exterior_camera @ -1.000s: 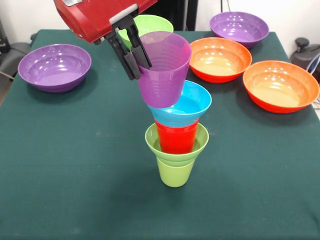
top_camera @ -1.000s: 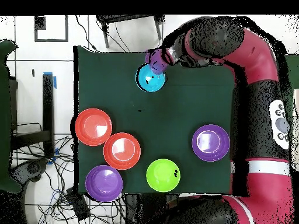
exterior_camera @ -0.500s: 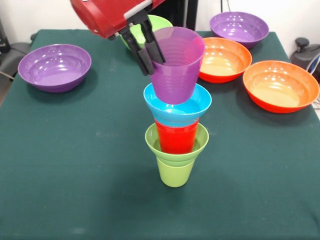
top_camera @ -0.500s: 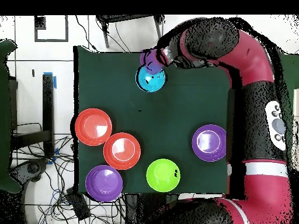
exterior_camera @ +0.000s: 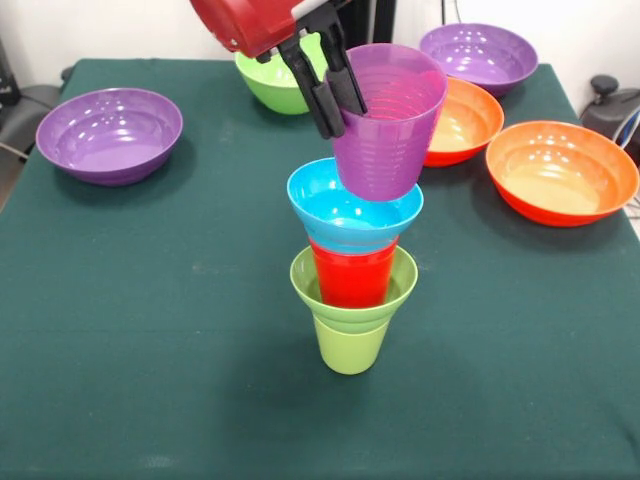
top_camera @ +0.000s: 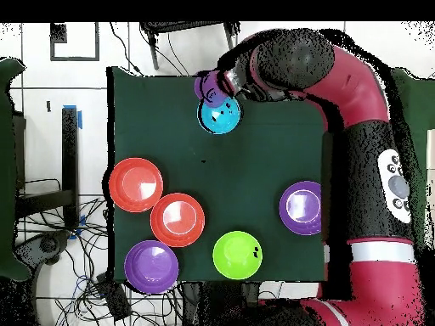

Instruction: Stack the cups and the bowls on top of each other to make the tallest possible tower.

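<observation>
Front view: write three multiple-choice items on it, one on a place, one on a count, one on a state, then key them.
1. Where is the purple cup?
A. Flat on the table
B. Held above the small blue bowl
C. Inside an orange bowl

2. How many wide orange bowls stand on the table?
A. One
B. Two
C. Four

3. What state is the gripper in?
A. Open, clear of everything
B. Shut on the purple cup's rim
C. Shut on the red cup

Key: 1 B, the cup hangs tilted over the tower's top bowl; 2 B, two orange bowls sit at the right; 3 B, the fingers pinch the cup's wall.
</observation>
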Motion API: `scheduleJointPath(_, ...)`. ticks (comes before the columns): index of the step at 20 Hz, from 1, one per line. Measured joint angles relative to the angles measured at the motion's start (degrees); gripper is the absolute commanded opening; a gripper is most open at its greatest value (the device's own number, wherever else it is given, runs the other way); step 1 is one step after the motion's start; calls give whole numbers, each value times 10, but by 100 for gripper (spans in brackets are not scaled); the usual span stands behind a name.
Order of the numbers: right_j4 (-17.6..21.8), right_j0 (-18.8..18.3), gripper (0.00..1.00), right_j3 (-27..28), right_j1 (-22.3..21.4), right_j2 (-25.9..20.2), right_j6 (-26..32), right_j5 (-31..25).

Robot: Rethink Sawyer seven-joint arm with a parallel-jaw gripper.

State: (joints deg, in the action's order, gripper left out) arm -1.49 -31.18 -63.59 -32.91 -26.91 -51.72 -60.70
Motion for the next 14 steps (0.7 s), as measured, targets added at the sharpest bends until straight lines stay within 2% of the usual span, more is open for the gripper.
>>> scheduleJointPath(14, 0, 0, 0, -10, -2, 15, -39, 7)
